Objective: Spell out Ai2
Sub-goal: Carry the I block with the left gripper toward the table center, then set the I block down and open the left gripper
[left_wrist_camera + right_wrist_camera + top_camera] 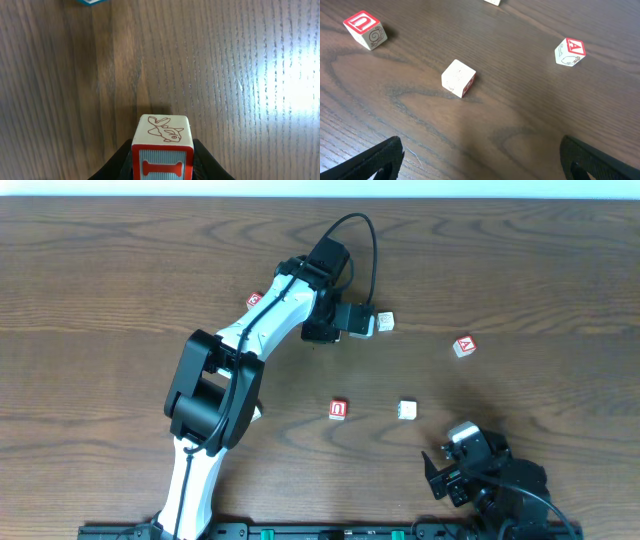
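My left gripper [162, 167] is shut on the red-framed "I" cube [162, 145], which has a fish drawing on its top face, just above the wood. In the overhead view this gripper [322, 332] is at the table's far middle and hides the cube. The red-framed "A" cube [463, 346] lies to the right and also shows in the right wrist view [570, 51]. A teal-blue cube corner [92, 1] shows at the left wrist view's top edge, but no "2" is readable. My right gripper [480, 155] is open and empty near the front right [445, 475].
The red "U" cube [339, 409] [364, 29] and a pale cube [407, 409] [458, 77] lie in the middle. Another pale cube [385, 321] sits beside the left wrist. A red-marked cube [254, 301] lies left of the left arm.
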